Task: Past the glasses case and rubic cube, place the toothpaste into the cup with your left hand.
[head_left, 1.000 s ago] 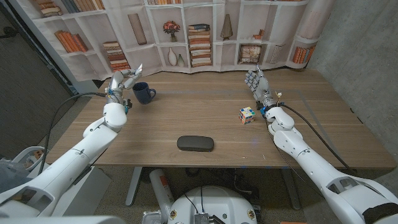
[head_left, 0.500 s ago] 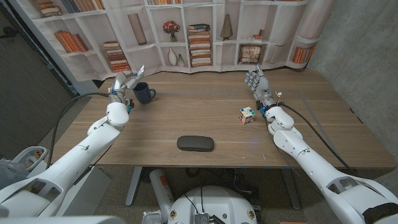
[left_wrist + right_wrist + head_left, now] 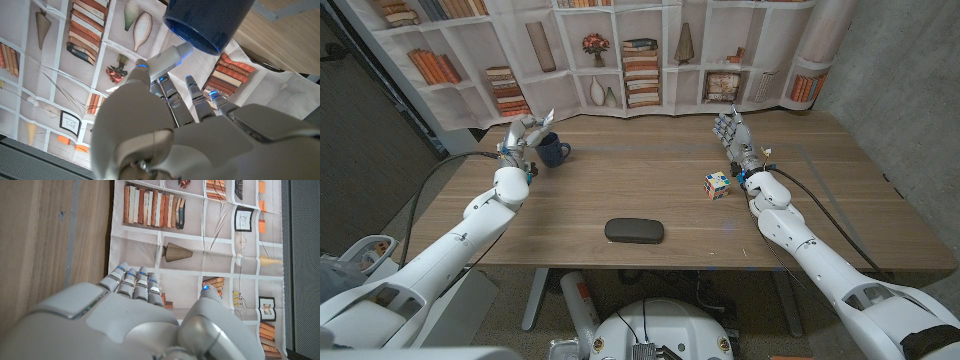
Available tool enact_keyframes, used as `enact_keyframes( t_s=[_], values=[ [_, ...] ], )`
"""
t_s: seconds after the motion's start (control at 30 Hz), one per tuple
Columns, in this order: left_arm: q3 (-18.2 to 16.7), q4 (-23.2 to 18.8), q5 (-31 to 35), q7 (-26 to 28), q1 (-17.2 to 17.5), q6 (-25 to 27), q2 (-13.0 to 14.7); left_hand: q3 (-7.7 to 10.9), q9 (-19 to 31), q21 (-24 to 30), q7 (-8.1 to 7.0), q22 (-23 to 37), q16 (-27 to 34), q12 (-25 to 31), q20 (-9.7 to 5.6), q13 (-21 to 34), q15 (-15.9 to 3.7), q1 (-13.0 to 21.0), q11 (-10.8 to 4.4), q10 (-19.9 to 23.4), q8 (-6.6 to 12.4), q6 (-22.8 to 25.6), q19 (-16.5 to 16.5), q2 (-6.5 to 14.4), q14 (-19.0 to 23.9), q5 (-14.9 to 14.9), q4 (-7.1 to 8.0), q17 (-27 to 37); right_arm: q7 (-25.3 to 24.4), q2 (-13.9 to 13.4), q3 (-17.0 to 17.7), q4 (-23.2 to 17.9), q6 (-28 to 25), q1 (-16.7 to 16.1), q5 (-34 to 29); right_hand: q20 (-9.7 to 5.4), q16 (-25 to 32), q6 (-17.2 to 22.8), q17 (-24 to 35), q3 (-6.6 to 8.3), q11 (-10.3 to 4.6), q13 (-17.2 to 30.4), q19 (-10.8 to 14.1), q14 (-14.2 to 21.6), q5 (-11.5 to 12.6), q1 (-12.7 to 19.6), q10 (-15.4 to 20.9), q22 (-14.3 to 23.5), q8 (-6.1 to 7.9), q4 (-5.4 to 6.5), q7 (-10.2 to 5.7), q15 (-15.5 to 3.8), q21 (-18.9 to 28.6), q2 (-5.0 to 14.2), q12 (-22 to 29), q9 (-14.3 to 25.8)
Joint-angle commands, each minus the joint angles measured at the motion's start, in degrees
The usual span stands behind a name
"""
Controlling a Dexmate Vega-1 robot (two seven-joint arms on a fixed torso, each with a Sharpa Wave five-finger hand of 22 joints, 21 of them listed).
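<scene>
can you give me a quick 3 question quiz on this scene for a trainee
1. True or false: the toothpaste is already in the cup.
2. Which hand holds the toothpaste? A) left B) right
3. Fill in: the cube lies on the table nearest the ___ hand.

Key: 1 false, the left hand holds it beside the cup's mouth. 2 A. 3 right; the right hand holds nothing, and the case lies mid-table.

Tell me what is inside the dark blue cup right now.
Nothing shows inside the cup; its interior is dark in the left wrist view. The left hand holds the toothpaste with its tip just outside the rim.
</scene>
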Motion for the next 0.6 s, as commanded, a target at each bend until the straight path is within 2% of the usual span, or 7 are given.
enact_keyframes(
  t_s=[0.03, 0.23, 0.6],
  values=[
    [0.27, 0.7, -0.87, 0.21, 0.67, -0.64, 0.09, 0.33, 0.17, -0.06, 0.23, 0.08, 0.14, -0.06, -0.04, 0.25, -6.75, -0.03, -0.13, -0.34, -0.2, -0.28, 0.0, -0.53, -0.04, 0.32, 0.01, 0.3, 0.33, 0.18, -0.24, 0.47, -0.05, 0.27, -0.01, 0.2, 0.04, 0.52, 0.34, 0.22, 0.11, 0.14, 0.46, 0.25, -0.06, 0.44, 0.54, 0.25, 0.26, -0.2, 0.01, -0.01, -0.15, 0.36, -0.02, 0.17],
    [0.76, 1.81, -0.87, 0.06, 0.34, -0.99, -0.19, 0.38, 0.28, -0.02, -0.12, 0.08, 0.09, -0.17, 0.18, 0.25, -6.74, -0.03, -0.12, -0.85, -0.35, -0.82, -0.03, -0.58, -0.25, 0.37, 0.0, 0.31, 0.14, 0.12, -0.41, 0.5, -0.64, 0.38, -0.1, 0.21, 0.04, 0.52, 0.34, 0.2, 0.08, 0.14, 0.49, 0.26, -0.07, 0.45, 0.62, 0.25, 0.26, -0.22, 0.0, -0.02, -0.17, 0.4, 0.01, 0.17],
    [0.79, 3.12, -1.79, -0.16, 0.32, -2.18, -0.4, 0.55, 0.28, -0.03, 0.2, 0.1, -0.19, -0.31, 0.62, 0.3, -7.14, -0.07, -0.1, -2.41, -1.11, -3.13, -0.37, -0.46, -1.38, 0.49, 0.07, 0.31, -0.78, -0.33, -0.36, -0.25, -1.53, 0.02, -0.3, 0.22, 0.02, 0.55, 0.34, 0.17, 0.06, 0.14, 0.51, 0.24, -0.07, 0.46, 0.59, 0.26, 0.26, -0.27, -0.03, -0.1, -0.22, 0.45, -0.01, 0.17]
  ],
)
